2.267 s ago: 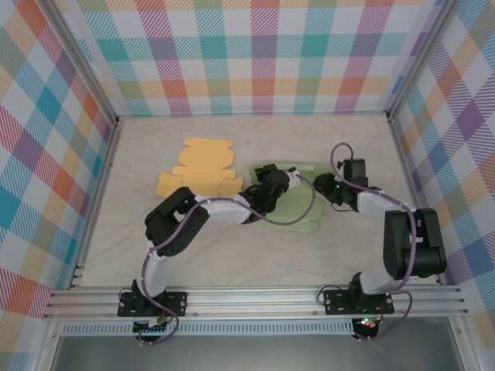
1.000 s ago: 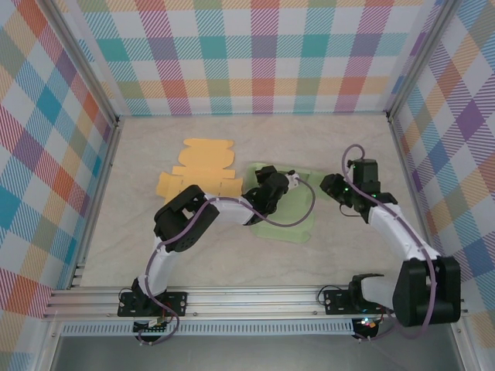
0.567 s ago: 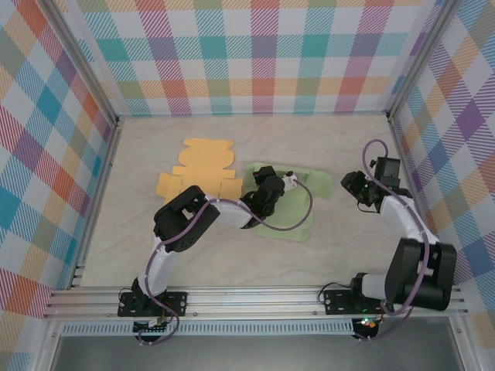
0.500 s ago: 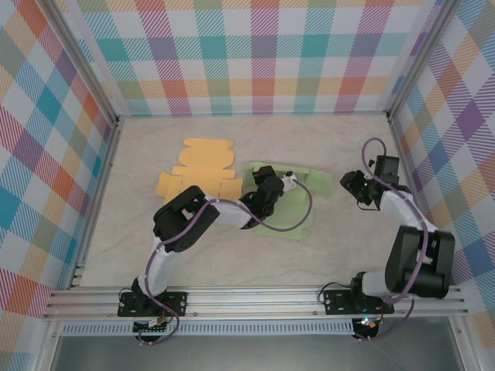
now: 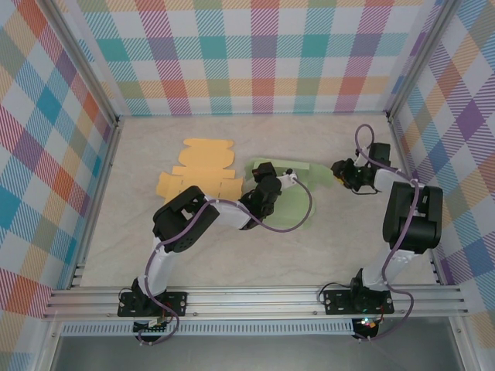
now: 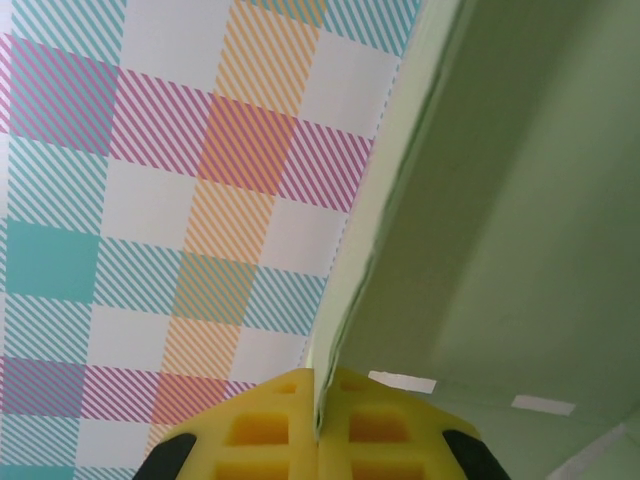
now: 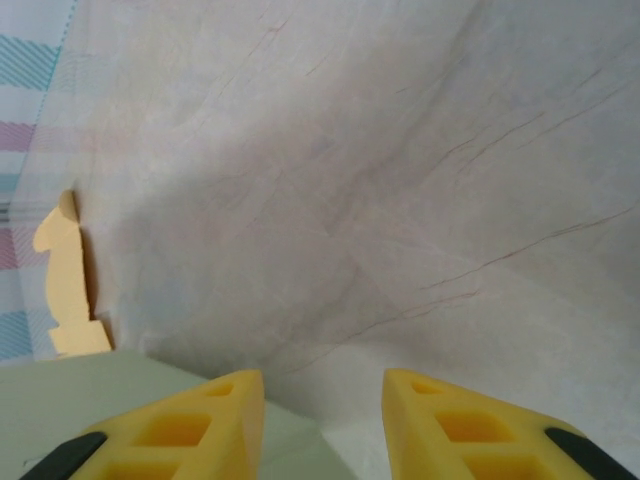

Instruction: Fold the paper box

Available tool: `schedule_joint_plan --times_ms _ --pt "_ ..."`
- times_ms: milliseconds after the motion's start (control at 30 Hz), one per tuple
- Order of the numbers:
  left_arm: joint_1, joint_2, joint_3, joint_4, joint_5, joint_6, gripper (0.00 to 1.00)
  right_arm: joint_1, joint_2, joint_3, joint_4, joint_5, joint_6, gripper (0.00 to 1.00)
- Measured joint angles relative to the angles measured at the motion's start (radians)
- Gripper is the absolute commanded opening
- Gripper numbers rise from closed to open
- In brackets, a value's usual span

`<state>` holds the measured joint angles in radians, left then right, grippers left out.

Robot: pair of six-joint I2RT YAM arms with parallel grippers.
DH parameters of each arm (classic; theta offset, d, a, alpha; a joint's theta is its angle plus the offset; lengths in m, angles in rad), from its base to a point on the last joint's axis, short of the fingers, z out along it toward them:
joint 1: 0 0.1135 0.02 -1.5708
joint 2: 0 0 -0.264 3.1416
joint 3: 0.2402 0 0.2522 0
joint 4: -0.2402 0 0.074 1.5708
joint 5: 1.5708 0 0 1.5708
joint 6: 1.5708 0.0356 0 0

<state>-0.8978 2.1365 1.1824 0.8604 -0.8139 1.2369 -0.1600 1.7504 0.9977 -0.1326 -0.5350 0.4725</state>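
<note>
Green paper box [image 5: 290, 205], long axis roughly left to right

Left gripper [image 6: 320, 412] sits at 6 o'clock, its yellow jaws pinched together on the thin edge of the green paper box [image 6: 500, 200]. That edge runs up toward 1 o'clock. A green panel lies at 3 o'clock, the plaid wall [image 6: 170, 200] at 9 o'clock. Two small pale marks [image 6: 402, 381] show near 5 o'clock.
</note>
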Motion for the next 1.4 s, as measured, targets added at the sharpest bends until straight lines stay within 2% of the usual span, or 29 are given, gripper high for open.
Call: schedule_joint_plan --times_ms 233,833,1400 --pt "0.001 0.01 0.004 0.015 -0.014 0.045 0.0 0.035 -0.072 -0.087 0.034 -0.039 -0.01 0.37" --pt "0.004 0.062 0.014 0.041 -0.018 0.079 0.0 0.14 -0.2 -0.263 0.116 -0.018 0.005 0.39" --pt "0.004 0.081 0.014 0.089 -0.014 0.118 0.0 0.233 -0.202 -0.285 0.207 0.042 0.013 0.47"
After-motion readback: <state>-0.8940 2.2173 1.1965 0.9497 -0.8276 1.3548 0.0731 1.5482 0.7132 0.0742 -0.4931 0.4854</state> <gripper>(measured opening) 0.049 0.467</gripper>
